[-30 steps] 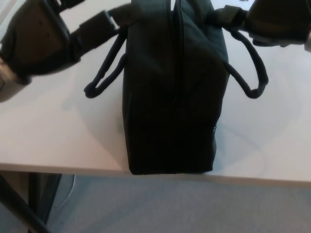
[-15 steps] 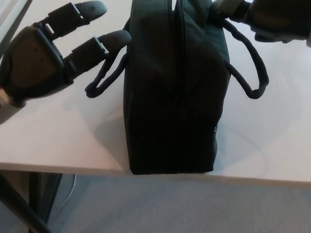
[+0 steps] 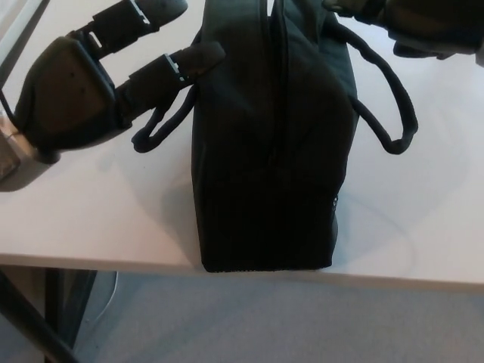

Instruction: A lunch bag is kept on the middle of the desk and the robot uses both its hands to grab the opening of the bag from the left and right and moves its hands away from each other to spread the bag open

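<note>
Left hand (image 3: 72,91) left of lunch bag (image 3: 268,144), fingers (image 3: 178,64) spread, lower tip touching the bag's upper left edge. Bag upright mid-desk (image 3: 91,219), at the near edge. Right hand (image 3: 431,26) at bag's top right; finger state unclear.

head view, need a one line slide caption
Black lunch bag on a white desk, opening still closed; open left hand reaches its side, right hand at the top right.

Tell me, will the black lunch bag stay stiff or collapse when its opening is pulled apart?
The lunch bag stands upright unsupported, so its walls probably hold shape. Its cord handles droop, clearly floppy. Its end is about flush with the desk edge, so it might slide.
</note>
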